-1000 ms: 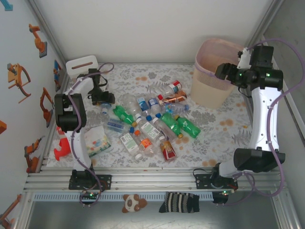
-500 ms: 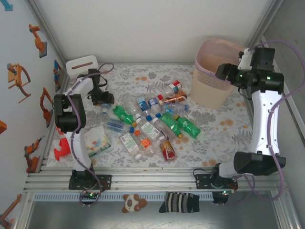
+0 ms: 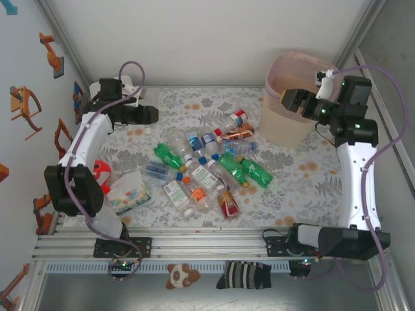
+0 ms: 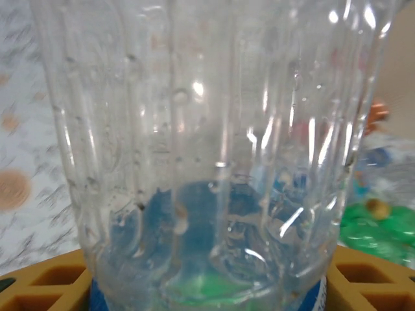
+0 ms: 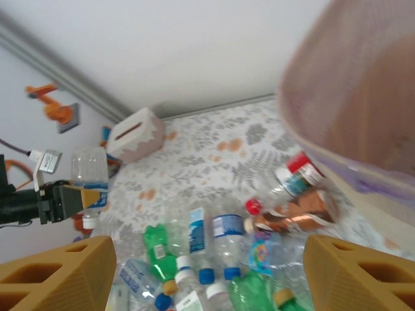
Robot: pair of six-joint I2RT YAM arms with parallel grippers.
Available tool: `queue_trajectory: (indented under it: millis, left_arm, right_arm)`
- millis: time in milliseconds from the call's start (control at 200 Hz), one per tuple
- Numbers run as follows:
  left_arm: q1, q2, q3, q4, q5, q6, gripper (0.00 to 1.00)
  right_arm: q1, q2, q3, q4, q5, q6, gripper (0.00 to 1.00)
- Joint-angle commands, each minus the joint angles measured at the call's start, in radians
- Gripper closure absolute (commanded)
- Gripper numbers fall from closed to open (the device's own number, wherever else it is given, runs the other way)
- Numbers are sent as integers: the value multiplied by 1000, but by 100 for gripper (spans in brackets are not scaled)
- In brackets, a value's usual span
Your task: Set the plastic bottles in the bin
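Left wrist: the left gripper [image 4: 207,295] pinches a clear bottle [image 4: 207,142]; its thin, slick walls could slip free mid-carry. From above, it hangs at ten o'clock, the bin [image 3: 279,133] at two, the bottle pile [image 3: 207,165] between. The right gripper [image 3: 290,101], spread and empty, crowds the bin's rim. Right wrist: a white box [image 5: 133,133] sits at ten o'clock.

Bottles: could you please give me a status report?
Left end effector shut on clear bottle. Right end effector open, empty, at bin rim; may crowd the drop. Bottle pile on table.
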Motion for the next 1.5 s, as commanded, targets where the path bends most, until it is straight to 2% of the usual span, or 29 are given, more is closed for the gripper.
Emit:
queue_trajectory:
  millis: [0, 225, 456, 576, 946, 1182, 1297, 1492]
  left_arm:
    - [-21, -104, -57, 148, 168, -23, 52]
    - [-85, -262, -160, 411, 344, -150, 52]
    - [-215, -381, -254, 696, 488, -219, 54]
    - [-281, -420, -276, 786, 517, -218, 54]
    - [-447, -427, -246, 803, 525, -161, 53]
    - [-485, -410, -230, 771, 523, -130, 53]
    - [-495, -397, -223, 769, 535, -117, 53]
    - [-499, -389, -215, 758, 553, -94, 53]
  right_arm:
    - [60, -47, -43, 220, -106, 16, 25]
    - [244, -55, -63, 369, -150, -67, 24]
    - [394, -34, -52, 506, -191, -70, 24]
    - [454, -26, -46, 566, -204, -69, 24]
    - [625, 9, 15, 614, -181, -128, 15]
    - [728, 32, 30, 581, -136, -180, 12]
    - [756, 61, 44, 570, -113, -197, 14]
    - [769, 93, 66, 535, -133, -240, 23]
